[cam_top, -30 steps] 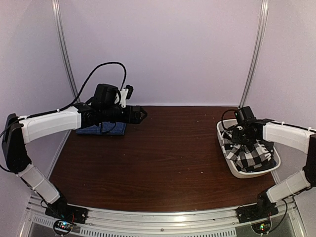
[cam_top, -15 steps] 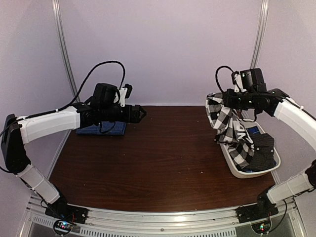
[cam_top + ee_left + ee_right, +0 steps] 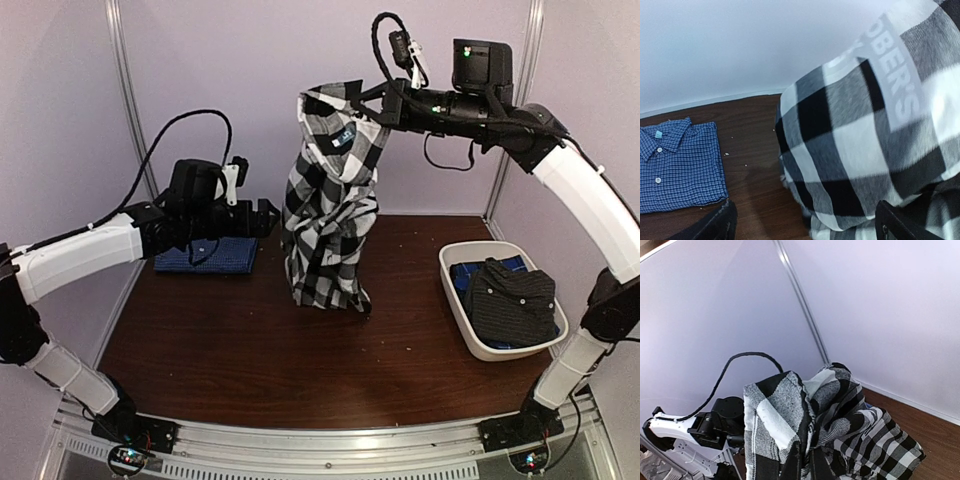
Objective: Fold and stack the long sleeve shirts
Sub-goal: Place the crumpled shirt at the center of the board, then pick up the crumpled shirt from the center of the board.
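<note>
High over the table's middle, my right gripper (image 3: 378, 103) is shut on the collar end of the black-and-white checked shirt (image 3: 328, 205). The shirt hangs bunched, its lower end touching the wood. In the right wrist view the checked shirt (image 3: 780, 420) is pinched between dark fingers (image 3: 801, 466). My left gripper (image 3: 268, 214) is open just left of the hanging cloth. In the left wrist view the checked shirt (image 3: 865, 140) fills the space ahead of the gripper (image 3: 807, 225). A folded blue shirt (image 3: 208, 258) lies at the back left. A dark charcoal dotted shirt (image 3: 515, 298) sits in the basket.
The white oval basket (image 3: 482, 350) stands at the right edge of the table, with a bit of blue cloth (image 3: 466, 276) under the charcoal shirt. The folded blue shirt (image 3: 677, 165) lies flat by the back wall. Metal frame posts (image 3: 128, 110) rise at both back corners.
The right arm lifted the checked shirt out of the basket and swung it up and left over the table's middle. The left arm drew back slightly to the left.
</note>
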Available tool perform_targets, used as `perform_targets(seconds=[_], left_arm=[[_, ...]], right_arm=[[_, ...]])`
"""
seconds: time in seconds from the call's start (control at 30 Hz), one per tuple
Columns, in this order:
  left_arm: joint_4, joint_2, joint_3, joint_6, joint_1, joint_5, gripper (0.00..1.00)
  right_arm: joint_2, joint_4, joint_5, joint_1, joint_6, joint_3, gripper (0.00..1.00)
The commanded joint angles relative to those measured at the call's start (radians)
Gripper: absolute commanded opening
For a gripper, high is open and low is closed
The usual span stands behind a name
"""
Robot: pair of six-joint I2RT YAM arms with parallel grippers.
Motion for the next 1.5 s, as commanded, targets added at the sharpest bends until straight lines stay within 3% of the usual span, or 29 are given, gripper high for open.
perform_targets(seconds=[0.0, 0.2, 0.33, 0.43, 0.67, 0.8, 0.87, 1.07, 1.47], left_arm=[[0.008, -0.087, 0.001, -0.006, -0.003, -0.082, 0.98], [0.008, -0.128, -0.019, -0.006, -0.003, -0.111, 0.98], [0.007, -0.123, -0.031, -0.008, -0.003, -0.102, 0.98], [0.007, -0.106, -0.038, -0.01, -0.001, -0.077, 0.98], [0.005, -0.053, -0.057, -0.022, -0.001, -0.019, 0.98], [0.011, -0.035, -0.103, -0.047, -0.001, 0.026, 0.98], [0.018, -0.021, -0.126, -0.057, -0.001, 0.053, 0.98], [0.04, 0.053, -0.17, -0.103, -0.001, 0.22, 0.98], [0.068, 0.063, -0.375, -0.256, -0.003, 0.445, 0.94]], right_arm=[[0.047, 0.097, -0.177, 0.039, 0.053, 0.138, 0.0], [0.053, 0.161, -0.276, 0.004, 0.105, 0.106, 0.0], [0.071, 0.282, -0.475, -0.114, 0.226, -0.101, 0.0], [0.132, 0.283, -0.491, -0.169, 0.209, -0.213, 0.02], [0.329, 0.064, -0.208, -0.193, 0.047, -0.247, 0.51], [0.32, 0.006, 0.013, -0.178, -0.01, -0.276, 0.79], [0.292, -0.011, 0.118, -0.162, -0.035, -0.306, 0.86], [0.164, 0.036, 0.231, -0.134, -0.02, -0.559, 0.89], [-0.052, 0.191, 0.181, -0.103, 0.124, -1.032, 0.8]])
